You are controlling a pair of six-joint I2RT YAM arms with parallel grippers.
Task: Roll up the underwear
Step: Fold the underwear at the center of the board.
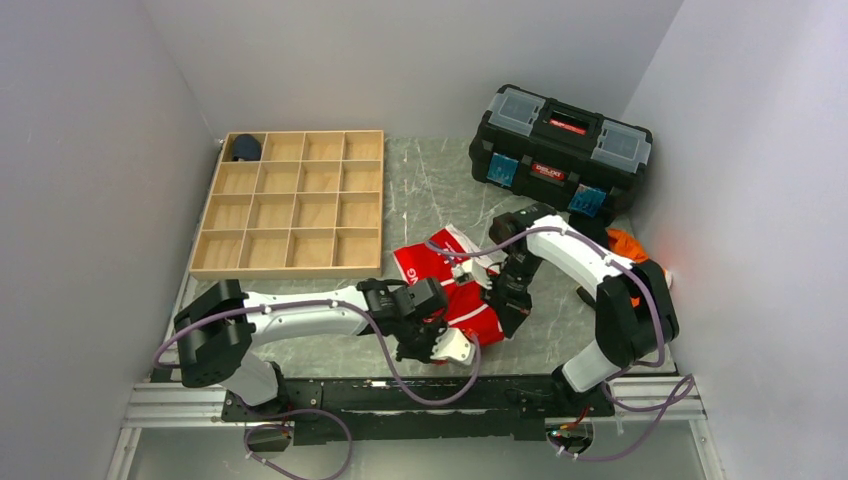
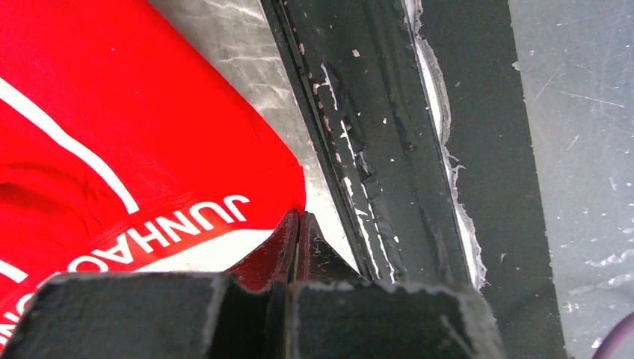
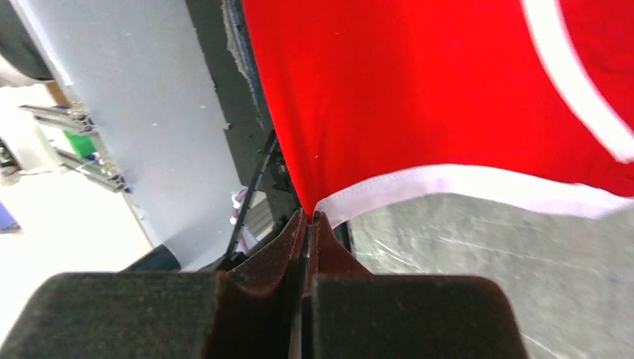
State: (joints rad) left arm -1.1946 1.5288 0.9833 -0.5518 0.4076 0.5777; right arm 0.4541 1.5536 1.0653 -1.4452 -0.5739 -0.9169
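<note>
1 bright red fabric underwear [image 1: 420,264] with white trim, 1 pale wooden tray [image 1: 290,271] split into 16 square compartments, 1 dark navy rolled bundle [image 1: 246,148], 1 black plastic toolbox [image 1: 560,150] with 2 clear-lidded bins on top, 1 crumpled orange cloth [image 1: 627,243], and 2 black two-finger grippers: left gripper [image 1: 428,345], right gripper [image 1: 505,314]

Grey table [image 1: 420,190]: wooden tray [image 1: 290,269], black toolbox [image 1: 560,150], underwear [image 1: 430,262], orange cloth [image 1: 628,243].

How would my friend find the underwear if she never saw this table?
Look at the grey table, in front of the black toolbox and to the right of the wooden tray. The underwear lies near the front edge. It is bright red with white trim, unlike the orange cloth by the right wall.
</note>
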